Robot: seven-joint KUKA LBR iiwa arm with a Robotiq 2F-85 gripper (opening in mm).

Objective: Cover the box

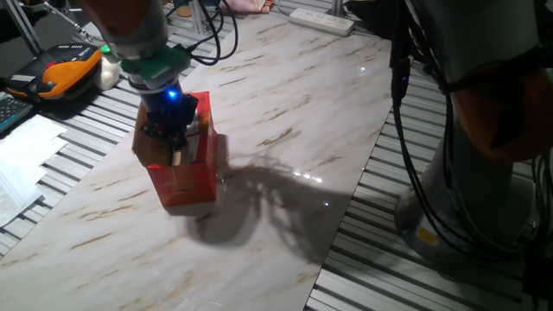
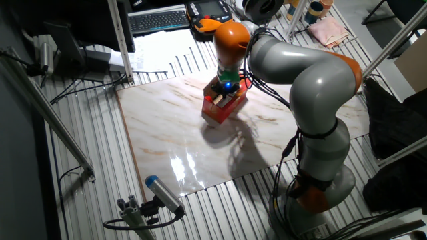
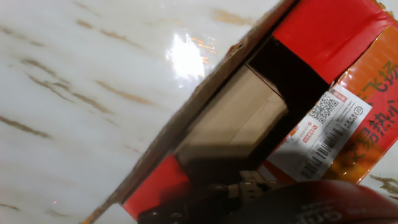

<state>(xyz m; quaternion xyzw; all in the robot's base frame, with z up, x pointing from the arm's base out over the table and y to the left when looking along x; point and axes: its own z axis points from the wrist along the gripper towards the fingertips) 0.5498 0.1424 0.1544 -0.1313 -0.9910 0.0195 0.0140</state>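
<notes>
The box (image 1: 186, 181) is a red carton standing on the marble table (image 1: 311, 130), left of middle. A brown flap sticks out on its left and a red flap stands up at its back. My gripper (image 1: 176, 154) points straight down onto the box top, fingers close together and holding nothing. The other fixed view shows the gripper (image 2: 223, 99) over the box (image 2: 217, 112). In the hand view the box (image 3: 323, 37) fills the right side: a dark opening, a brown inner flap, and a flap with a pale barcode label folded in. The fingers are mostly hidden in shadow at the bottom edge.
A white power strip (image 1: 321, 21) lies at the table's far edge. An orange device (image 1: 69, 69) and papers (image 1: 26, 147) sit left of the table. Black cables (image 1: 423, 173) hang at the right. A keyboard (image 2: 157, 20) and a metal post (image 2: 120, 40) stand behind.
</notes>
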